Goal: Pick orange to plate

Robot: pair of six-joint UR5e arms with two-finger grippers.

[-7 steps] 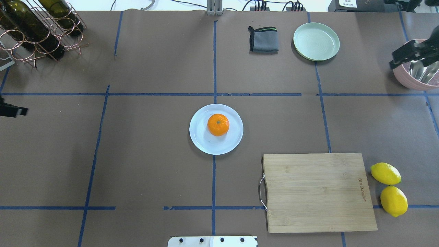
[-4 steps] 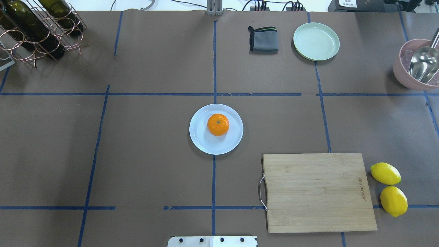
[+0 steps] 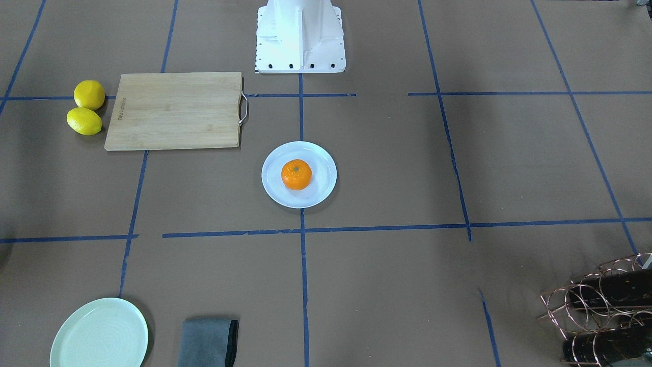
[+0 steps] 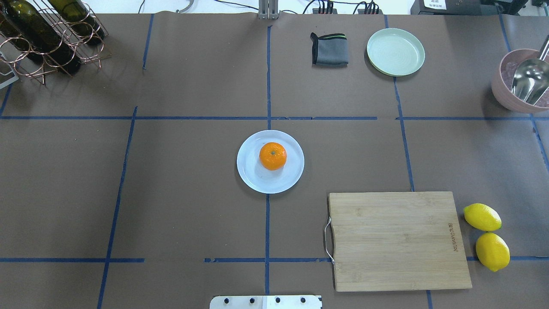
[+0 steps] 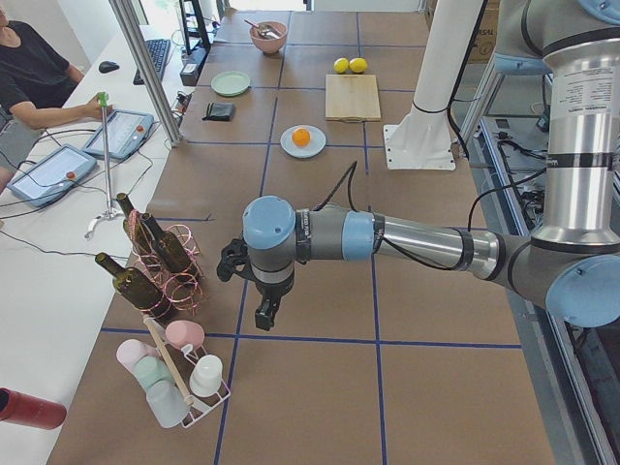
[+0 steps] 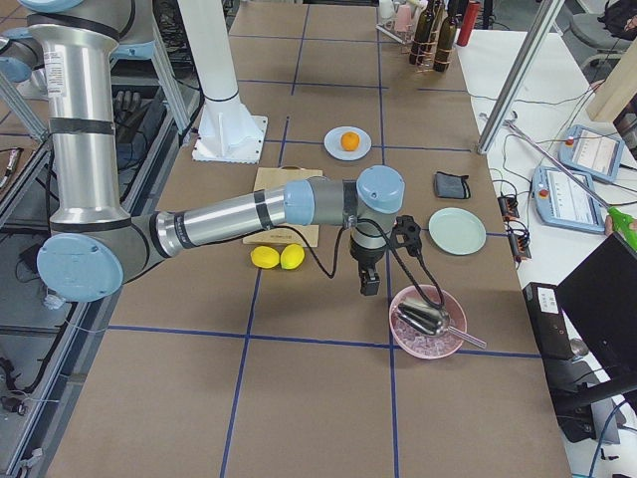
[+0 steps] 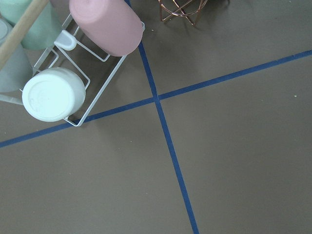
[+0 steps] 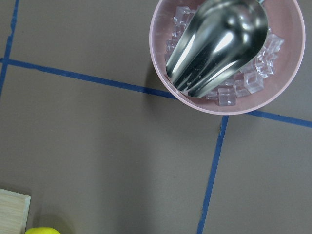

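The orange (image 4: 272, 156) rests on the pale bluish-white plate (image 4: 257, 181) at the table's middle, slightly toward the plate's far right part; it also shows in the front view as the orange (image 3: 296, 174) on the plate (image 3: 283, 195). No gripper is near it. My left gripper (image 5: 263, 312) hangs far off beside the bottle rack, and my right gripper (image 6: 370, 283) hangs next to the pink bowl. Both show only in the side views, and both are open.
A mint-green plate (image 4: 395, 52) and a grey cloth (image 4: 329, 49) lie at the far right. A wooden cutting board (image 4: 396, 240) and two lemons (image 4: 482, 216) are near right. A pink bowl (image 4: 508, 101) holds ice and a scoop; a bottle rack (image 4: 43, 38) stands far left.
Both grippers, at the overhead view's left and right edges a second ago, have drawn outward out of that view. The orange and plate have not moved.
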